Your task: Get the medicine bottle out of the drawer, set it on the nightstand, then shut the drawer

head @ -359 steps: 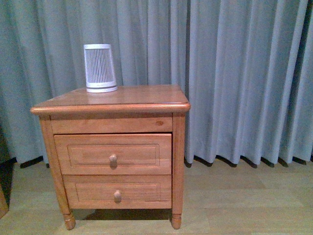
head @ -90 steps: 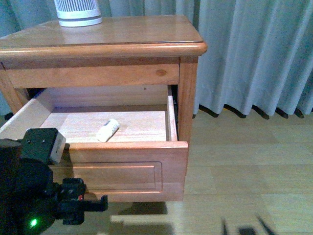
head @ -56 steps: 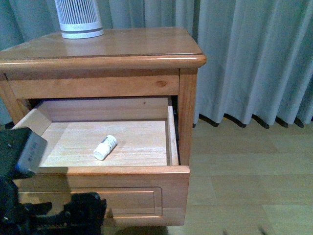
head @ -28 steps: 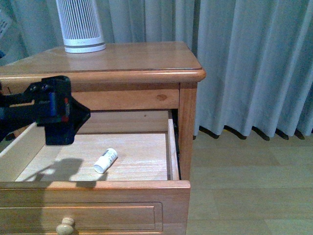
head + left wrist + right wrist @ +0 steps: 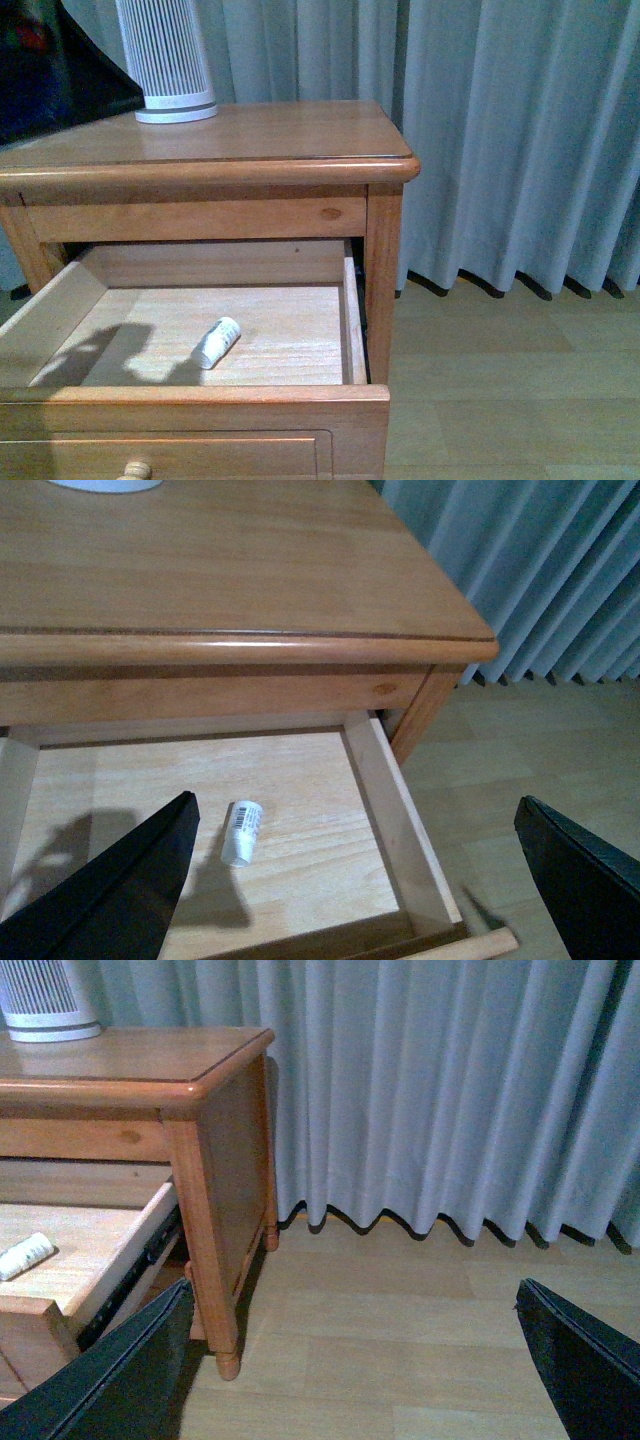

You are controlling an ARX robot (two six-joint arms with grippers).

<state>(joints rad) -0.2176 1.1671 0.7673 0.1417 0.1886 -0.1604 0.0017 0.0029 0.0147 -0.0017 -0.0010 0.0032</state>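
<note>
The small white plastic medicine bottle [image 5: 216,342] lies on its side on the pale floor of the tall upper wooden drawer [image 5: 352,320], a little right of the middle and nearer the front panel than the back wall. It touches neither side wall. Its cap end points toward the near left. The left wrist view shows a printed label with a barcode around the body [image 5: 241,832].

Seconds ago this drawer was shut; now it stands pulled well out, so the opening step looks done and the bottle is exposed from above. The dark left arm [image 5: 50,70], which hung low over the drawer's left half a moment ago, has risen to the far left beside the white ribbed tapered device [image 5: 166,60]. It leaves only a shadow on the drawer floor left of the bottle.

The left gripper [image 5: 355,802] looks down on the bottle with its fingers spread wide and nothing between them. The right gripper [image 5: 352,1285], equally spread and empty, hangs off to the right over the wooden floor [image 5: 500,380] before the grey-blue curtain [image 5: 500,140].

The reddish-brown wooden nightstand [image 5: 250,140] has bare top to the right of the device.
</note>
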